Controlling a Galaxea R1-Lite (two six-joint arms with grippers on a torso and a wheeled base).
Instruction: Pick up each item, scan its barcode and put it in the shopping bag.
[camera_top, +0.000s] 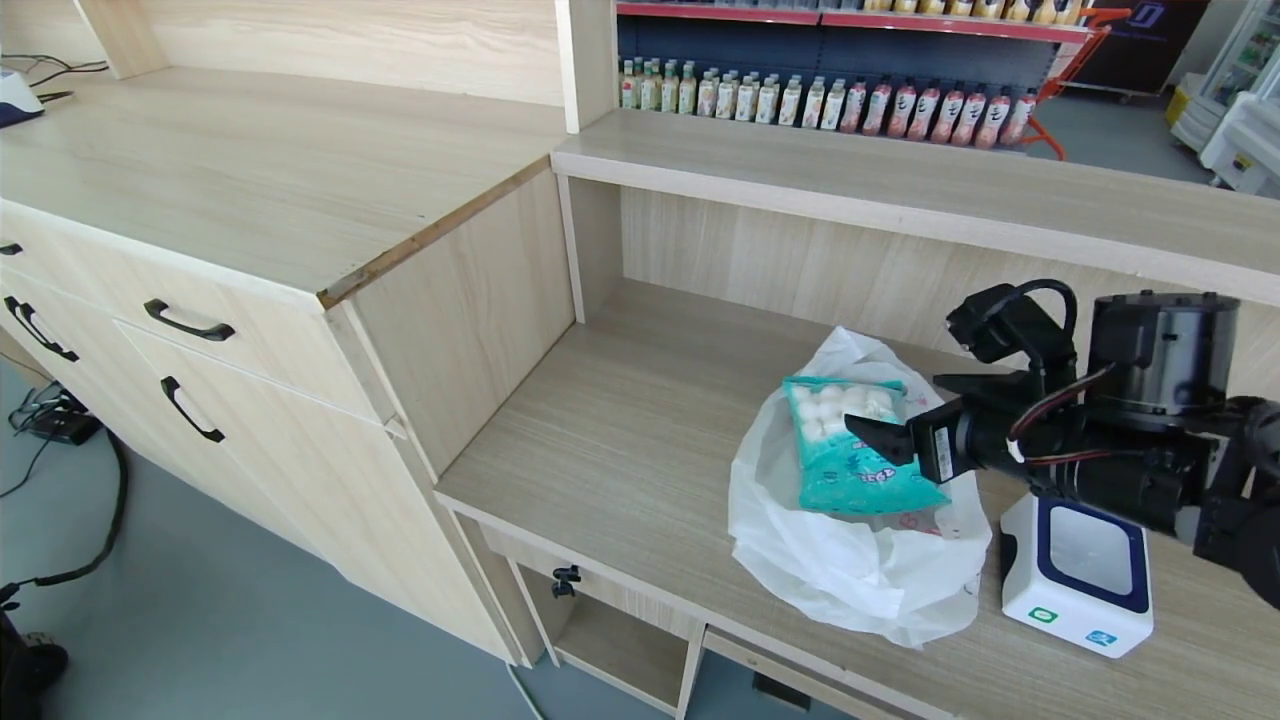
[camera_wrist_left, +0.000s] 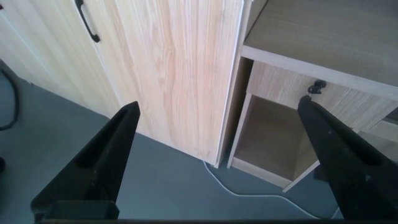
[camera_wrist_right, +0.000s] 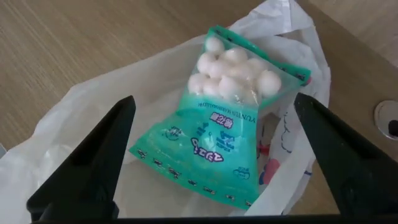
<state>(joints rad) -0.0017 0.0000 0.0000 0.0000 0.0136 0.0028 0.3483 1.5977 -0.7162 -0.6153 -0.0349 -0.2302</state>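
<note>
A teal packet of white balls (camera_top: 848, 448) (camera_wrist_right: 224, 137) lies in the mouth of the white plastic shopping bag (camera_top: 850, 575) (camera_wrist_right: 68, 149) on the low counter. My right gripper (camera_top: 908, 418) (camera_wrist_right: 215, 102) hangs just above the packet, open, its fingers spread wide to either side and nothing held between them. My left gripper (camera_wrist_left: 217, 104) is open and holds nothing; it sits low, facing the wooden cabinet side and the grey floor below the counter.
A white and blue barcode scanner (camera_top: 1078, 572) stands on the counter (camera_top: 620, 430) right of the bag. A taller cabinet with black drawer handles (camera_top: 188, 322) rises to the left. A raised ledge (camera_top: 900, 190) runs behind, with bottles on shelves beyond.
</note>
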